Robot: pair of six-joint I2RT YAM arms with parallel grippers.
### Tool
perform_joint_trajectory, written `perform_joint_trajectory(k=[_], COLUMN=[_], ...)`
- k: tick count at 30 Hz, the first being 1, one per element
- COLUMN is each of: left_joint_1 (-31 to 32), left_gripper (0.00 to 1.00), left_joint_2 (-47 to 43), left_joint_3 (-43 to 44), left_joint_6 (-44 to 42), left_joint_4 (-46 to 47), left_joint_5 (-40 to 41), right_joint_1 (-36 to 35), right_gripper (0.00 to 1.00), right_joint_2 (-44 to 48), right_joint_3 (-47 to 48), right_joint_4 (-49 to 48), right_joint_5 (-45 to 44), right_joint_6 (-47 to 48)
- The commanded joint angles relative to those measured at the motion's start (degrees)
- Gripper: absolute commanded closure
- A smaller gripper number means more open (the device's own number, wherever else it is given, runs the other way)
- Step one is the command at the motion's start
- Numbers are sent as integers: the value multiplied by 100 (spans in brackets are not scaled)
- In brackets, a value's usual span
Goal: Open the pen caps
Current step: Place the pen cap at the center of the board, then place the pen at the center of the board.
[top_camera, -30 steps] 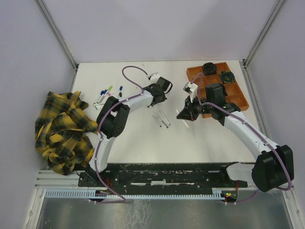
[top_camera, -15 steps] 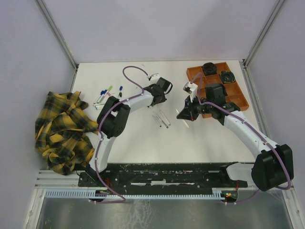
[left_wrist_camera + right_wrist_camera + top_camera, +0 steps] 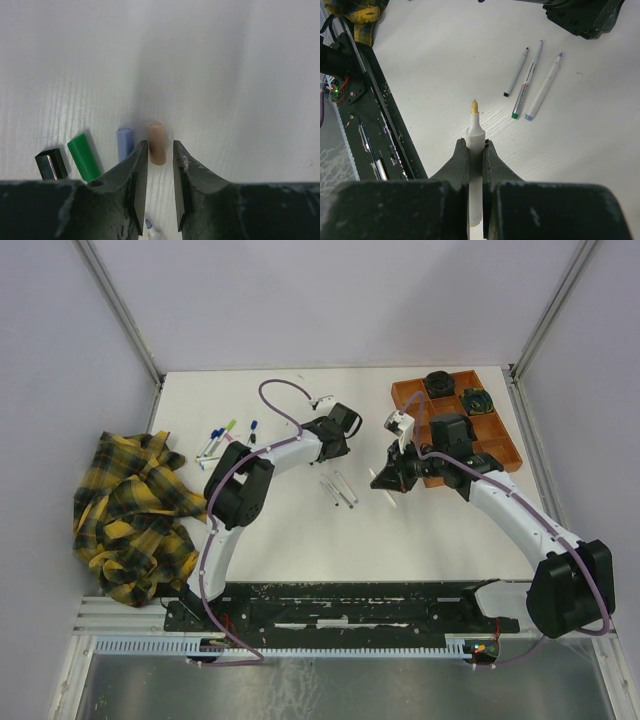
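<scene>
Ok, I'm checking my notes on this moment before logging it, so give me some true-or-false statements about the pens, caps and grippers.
1. The right gripper is shut on a pen whose tip is bare. True.
2. The left gripper is clamped on the green cap. False: its jaws stand apart, and the green cap lies on the table off to their side.
3. Three other pens lie uncapped, close together on the table. True.
4. The checked cloth lies in the orange tray. False: the cloth is at the table's left edge, the tray at the far right.
</scene>
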State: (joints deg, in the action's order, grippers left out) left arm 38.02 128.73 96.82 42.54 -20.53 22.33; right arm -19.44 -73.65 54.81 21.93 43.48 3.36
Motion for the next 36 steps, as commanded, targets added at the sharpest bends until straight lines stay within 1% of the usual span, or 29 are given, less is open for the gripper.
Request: perform_joint_trajectory(k=[1,4,9,12,17,19,22,23,25,28,31,33,36], left_joint_1=[12,20,26,31,28,34,22,24,19,26,21,21,23], left_gripper=[67,66,66,66,66,66,66,65,62,59,57,53,47], left_joint_2=[-699,-1096,-2019,-2529,-3420,-3813,-4572,-4832,-5397,-5965,-6395,-6636,-6989], left_joint_3=[88,-155,-1071,-1567,-2422,-2888,-3865,-4231,-4975,-5737,-6366,-6701,-7071], left_joint_6=[-244,-279,-310,-353,-856,-980,-1130,-1192,-1270,-1271,-1202,-1190,-1279], left_joint_4=[67,170,768,971,1240,1337,1882,2096,2500,2671,2677,2696,2742], left_joint_5=[39,80,121,185,-46,-35,59,61,73,84,139,136,64], right_joint_1=[25,26,25,21,20,20,5,-10,-56,-178,-460,-632,-829], right_gripper=[100,100,100,100,100,100,100,100,100,100,98,96,95], right_joint_2=[-56,-102,-192,-221,-287,-319,-375,-405,-494,-682,-913,-1122,-1536], right_joint_3=[246,225,223,211,202,185,176,176,183,246,361,484,721], right_joint_4=[-99,-126,-140,-153,-180,-212,-306,-342,-426,-530,-594,-594,-558], right_joint_5=[88,106,108,103,35,-1,-172,-278,-583,-1105,-1900,-2395,-2792], right_joint_6=[82,62,53,43,21,-13,-145,-195,-367,-758,-1044,-1214,-1366])
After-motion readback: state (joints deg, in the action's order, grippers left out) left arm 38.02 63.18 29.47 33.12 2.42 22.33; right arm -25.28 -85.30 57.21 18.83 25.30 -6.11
